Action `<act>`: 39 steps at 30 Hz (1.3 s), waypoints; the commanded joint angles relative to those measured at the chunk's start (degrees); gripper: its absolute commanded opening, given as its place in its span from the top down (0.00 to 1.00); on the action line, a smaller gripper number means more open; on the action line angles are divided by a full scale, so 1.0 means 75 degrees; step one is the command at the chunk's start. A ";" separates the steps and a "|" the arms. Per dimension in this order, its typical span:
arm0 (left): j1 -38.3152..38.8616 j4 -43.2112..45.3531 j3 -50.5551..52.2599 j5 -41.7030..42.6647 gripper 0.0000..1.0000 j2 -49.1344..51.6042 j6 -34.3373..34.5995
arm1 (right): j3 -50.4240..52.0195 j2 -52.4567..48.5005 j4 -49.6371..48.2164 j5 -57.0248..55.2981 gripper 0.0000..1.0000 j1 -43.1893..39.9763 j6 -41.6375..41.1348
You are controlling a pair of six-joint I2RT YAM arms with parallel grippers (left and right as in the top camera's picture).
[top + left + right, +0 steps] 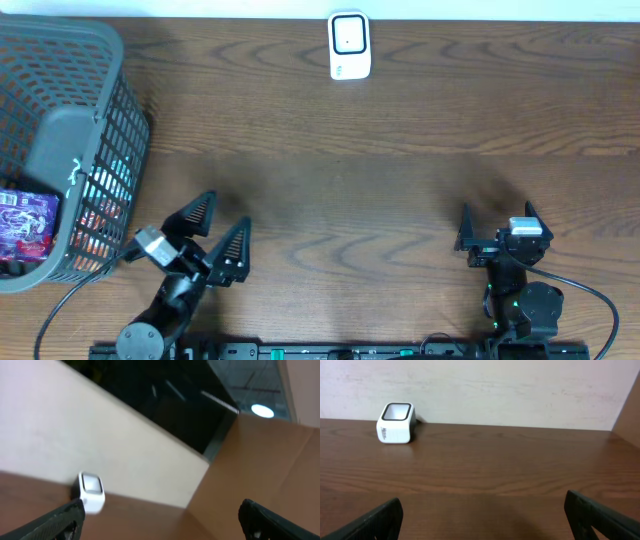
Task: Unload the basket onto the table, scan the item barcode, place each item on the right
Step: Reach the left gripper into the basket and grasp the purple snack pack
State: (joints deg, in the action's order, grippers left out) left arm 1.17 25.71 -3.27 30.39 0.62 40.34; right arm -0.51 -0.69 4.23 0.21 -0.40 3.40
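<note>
The white barcode scanner [349,45] stands at the table's far edge, and also shows as the scanner [91,491] in the left wrist view and the scanner [396,422] in the right wrist view. A purple packaged item [25,225] lies in the grey mesh basket [60,130] at the left, with other packets partly hidden behind the mesh. My left gripper [224,215] is open and empty just right of the basket, tilted toward the scanner. Near the front right, my right gripper [498,215] is open and empty too. Both wrist views show wide-apart fingers [57,520] [372,522] with nothing between them.
The brown wooden table [400,150] runs between the grippers and the scanner. A pale wall [495,390] rises behind the table. A brown cardboard-coloured panel [260,460] stands at the right in the left wrist view.
</note>
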 commanded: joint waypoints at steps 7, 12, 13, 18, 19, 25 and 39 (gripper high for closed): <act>-0.0017 0.0064 -0.1961 -0.1801 0.02 0.0831 -0.2084 | 0.0026 0.0041 0.0009 0.0015 0.01 0.0052 0.0041; -0.0017 0.0015 -0.3101 -0.2862 0.02 0.2136 -0.2375 | 0.0026 0.0041 0.0012 0.0015 0.01 0.0052 0.0041; -0.0017 -0.0035 -0.3311 -0.2955 0.02 0.2422 -0.2372 | 0.0029 0.0041 0.0009 0.0015 0.01 0.0052 0.0041; -0.0020 -0.1655 -0.4832 -0.4077 0.02 0.3917 -0.2378 | 0.0029 0.0041 0.0009 0.0015 0.01 0.0052 0.0041; -0.0038 -0.2124 -0.5275 -0.4575 0.02 0.4243 -0.2378 | 0.0029 0.0041 0.0009 0.0015 0.01 0.0052 0.0041; -0.0708 -0.4826 -0.8600 -0.6140 0.02 0.6085 -0.3194 | 0.0026 0.0041 0.0009 0.0015 0.01 0.0052 0.0041; -0.3920 -0.8492 -1.1237 -0.6123 0.02 0.9291 -0.2739 | 0.0029 0.0041 0.0009 0.0015 0.01 0.0052 0.0041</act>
State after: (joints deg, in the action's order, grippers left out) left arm -26.79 -36.60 -87.15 -14.66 68.69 18.11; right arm -0.51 -0.69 4.21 0.23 -0.40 3.40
